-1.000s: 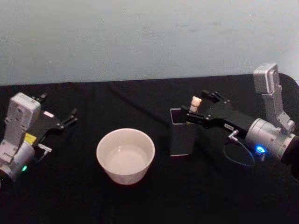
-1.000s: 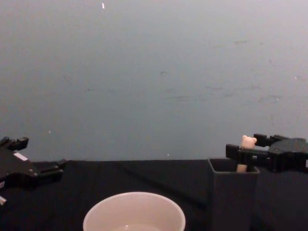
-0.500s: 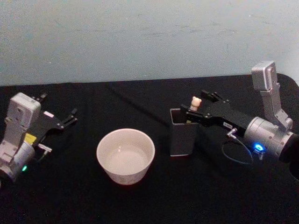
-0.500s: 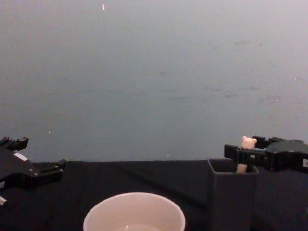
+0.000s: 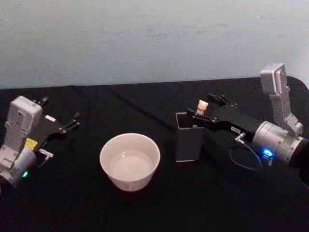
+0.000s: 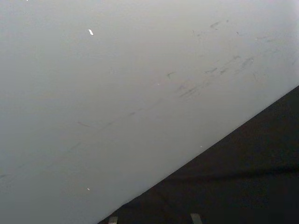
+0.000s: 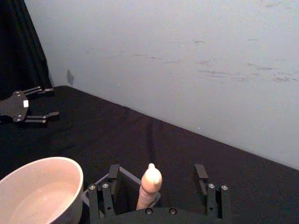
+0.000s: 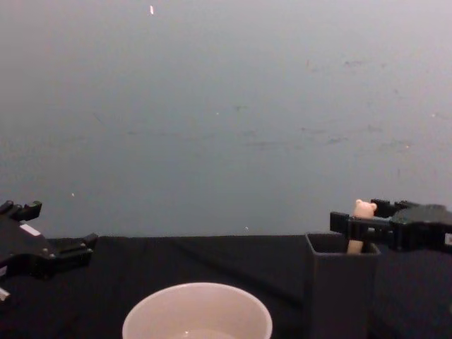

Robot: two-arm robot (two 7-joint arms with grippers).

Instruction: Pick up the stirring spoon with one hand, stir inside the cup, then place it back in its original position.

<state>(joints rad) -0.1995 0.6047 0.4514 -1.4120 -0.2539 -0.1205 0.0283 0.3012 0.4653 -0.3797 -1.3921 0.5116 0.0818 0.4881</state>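
Now right pincer [image 5: 203, 107] is hovering open astride the spoon [image 7: 150, 184] standing in the holder [image 5: 188, 142], beside the cup [image 5: 129, 181]. Left pincer [image 5: 61, 108] is idling open at the bench's [image 5: 145, 208] left.

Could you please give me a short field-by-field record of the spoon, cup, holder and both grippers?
stirring spoon: standing in the dark holder, bear head above its rim
cup: on the black table, to the holder's left, apart from it
right gripper: open, fingers either side of the spoon's handle, not closed on it
left gripper: open, parked at the table's left side, away from the cup
stage: spoon not yet grasped
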